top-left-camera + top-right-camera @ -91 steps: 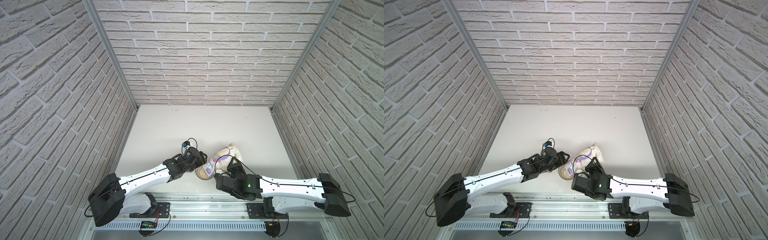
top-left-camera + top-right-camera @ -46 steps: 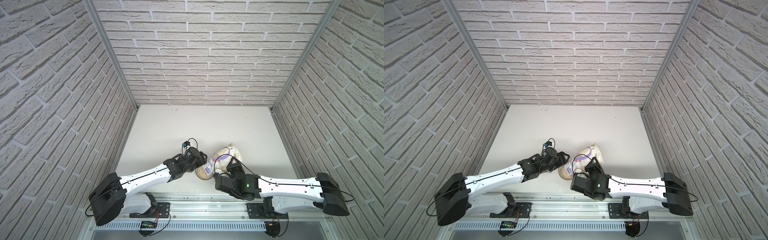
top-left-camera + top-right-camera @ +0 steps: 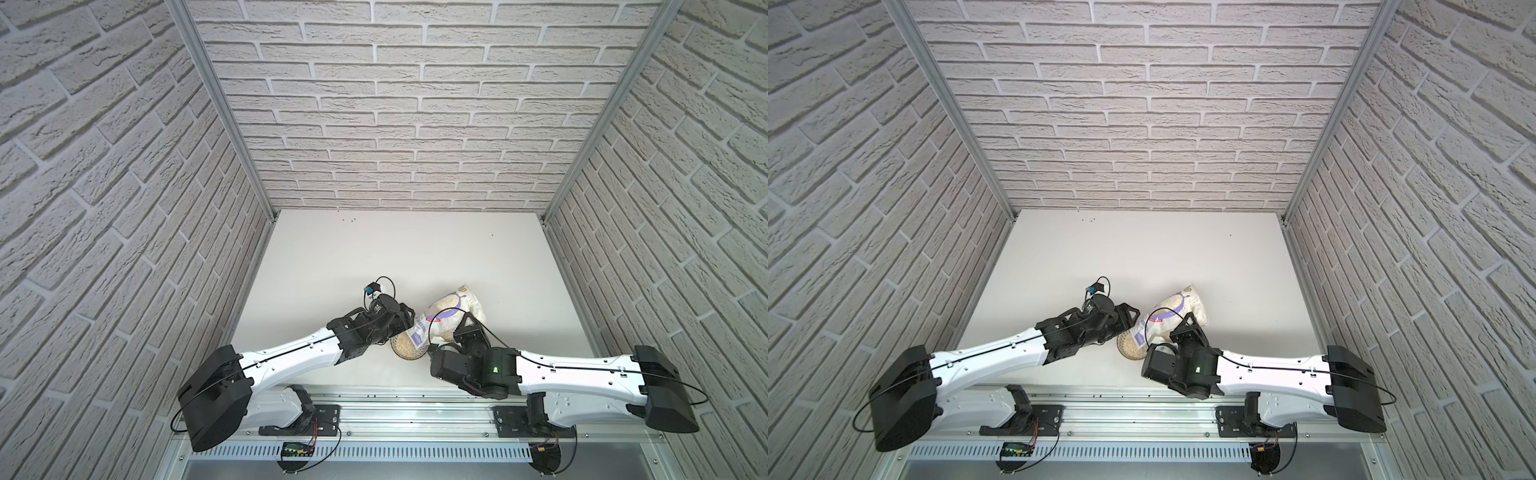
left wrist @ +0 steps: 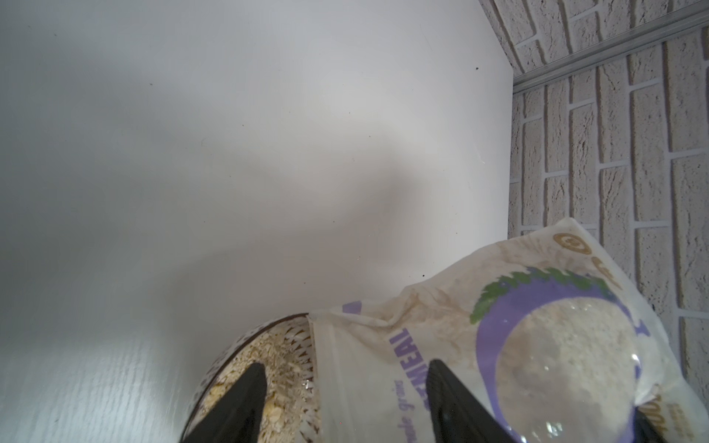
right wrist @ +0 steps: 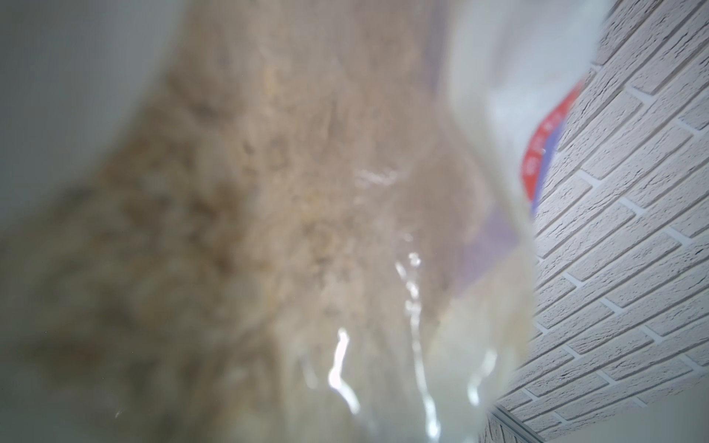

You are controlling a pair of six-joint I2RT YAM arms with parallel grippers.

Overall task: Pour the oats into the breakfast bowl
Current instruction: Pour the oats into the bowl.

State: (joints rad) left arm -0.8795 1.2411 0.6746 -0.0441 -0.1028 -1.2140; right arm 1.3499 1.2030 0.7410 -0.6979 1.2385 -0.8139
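Mid-pour, judged well along but not finished. In both top views: clear crinkly plastic pouch (image 3: 451, 313) (image 3: 1169, 316) with white-purple label, lifted and tipped mouth-down over small round white bowl (image 3: 405, 353) (image 3: 1129, 351) with dark lattice pattern and dark rim, mouth edge just at the rim, near the front edge of plain white tabletop (image 3: 374, 257). Already in bowl: heap of pale beige oats (image 4: 268, 353), covering most of the inside in left wrist view. Left in pouch: a fat bulge of oats, so more tipping or shaking needed, then probably setting pouch down. Gripped at pouch body by right gripper (image 3: 459, 328), apparently closed narrow on the plastic; fingers hidden, right wrist view only blurred pouch. Left gripper (image 4: 345, 368) jaws wide, holding nothing, poised over pouch mouth and bowl. Count: one pouch, one bowl, two grippers.
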